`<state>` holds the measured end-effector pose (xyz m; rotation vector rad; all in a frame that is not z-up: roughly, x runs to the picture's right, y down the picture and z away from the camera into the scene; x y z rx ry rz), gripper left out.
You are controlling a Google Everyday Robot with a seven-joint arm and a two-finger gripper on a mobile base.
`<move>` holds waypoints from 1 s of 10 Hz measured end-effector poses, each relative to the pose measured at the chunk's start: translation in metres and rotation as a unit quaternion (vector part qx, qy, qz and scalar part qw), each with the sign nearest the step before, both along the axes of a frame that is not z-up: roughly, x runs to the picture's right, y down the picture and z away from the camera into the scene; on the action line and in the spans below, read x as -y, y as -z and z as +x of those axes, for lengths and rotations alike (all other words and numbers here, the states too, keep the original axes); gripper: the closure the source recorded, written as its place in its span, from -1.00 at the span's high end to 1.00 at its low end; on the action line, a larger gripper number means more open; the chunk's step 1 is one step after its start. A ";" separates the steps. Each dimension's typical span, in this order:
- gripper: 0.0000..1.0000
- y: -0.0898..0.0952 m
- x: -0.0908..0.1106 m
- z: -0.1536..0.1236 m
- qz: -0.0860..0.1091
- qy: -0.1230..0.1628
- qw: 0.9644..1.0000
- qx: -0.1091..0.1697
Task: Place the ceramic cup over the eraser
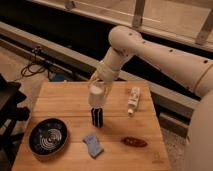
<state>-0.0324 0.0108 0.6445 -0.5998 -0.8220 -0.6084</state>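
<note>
My gripper [99, 83] hangs over the middle of the wooden table [65, 102] and is shut on a white ceramic cup [96, 95], held by its upper end. Right below the cup stands a dark upright block with pale stripes [96, 118], which looks like the eraser. The cup's lower edge is at or just above the block's top; I cannot tell if they touch.
A black bowl [47, 138] sits at the front left. A blue pad [93, 145] lies in front of the block. A brown oblong object [134, 142] lies at the front right and a white tube [132, 100] at the right. Cables [35, 67] lie on the floor behind.
</note>
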 end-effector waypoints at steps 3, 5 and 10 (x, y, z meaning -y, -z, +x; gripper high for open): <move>-0.83 -0.004 -0.010 0.001 -0.025 -0.013 1.000 0.011; -0.83 -0.008 -0.016 0.001 -0.037 -0.014 0.999 0.012; -0.83 -0.022 -0.028 0.004 -0.063 -0.019 0.998 0.012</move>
